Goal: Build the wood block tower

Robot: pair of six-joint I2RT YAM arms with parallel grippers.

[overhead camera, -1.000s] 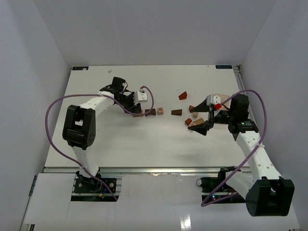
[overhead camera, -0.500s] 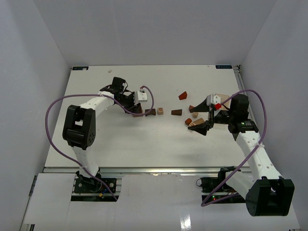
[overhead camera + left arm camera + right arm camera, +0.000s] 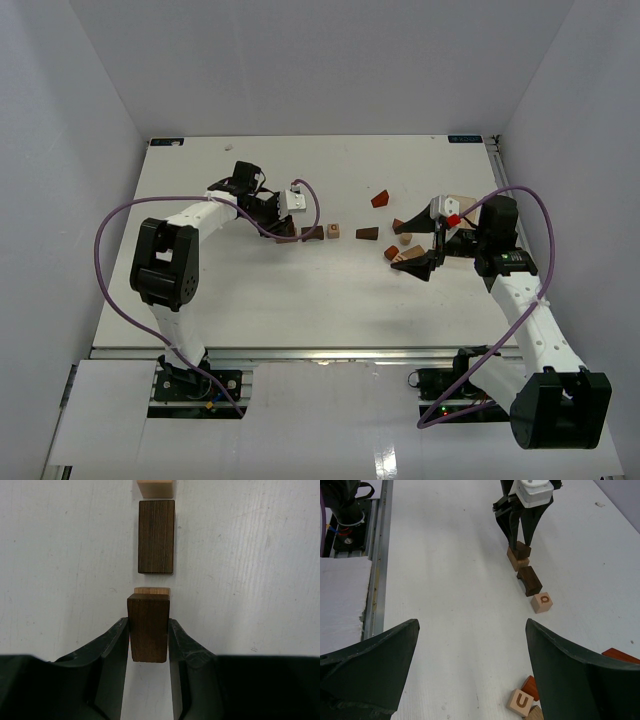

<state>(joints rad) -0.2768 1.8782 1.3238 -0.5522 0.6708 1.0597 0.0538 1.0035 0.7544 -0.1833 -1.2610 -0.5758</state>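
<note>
My left gripper (image 3: 148,625) is shut on a dark brown block (image 3: 148,630), which stands on top of a tan block (image 3: 152,590). The right wrist view shows this stack (image 3: 518,556) under the left gripper (image 3: 519,542). A dark arch block (image 3: 156,536) lies just beyond it, then a tan letter cube (image 3: 541,602). In the top view the left gripper (image 3: 288,232) is left of the arch (image 3: 312,233). My right gripper (image 3: 425,262) is open and empty, high above a cluster of blocks (image 3: 403,245). Its jaws (image 3: 471,625) stand wide apart.
A reddish wedge (image 3: 380,198) and a dark wedge (image 3: 367,235) lie loose mid-table. A tan "U" cube (image 3: 521,701) and a red block (image 3: 531,686) sit below my right finger. A pale wooden piece (image 3: 455,203) lies behind the right gripper. The table's rail (image 3: 382,555) runs along the front.
</note>
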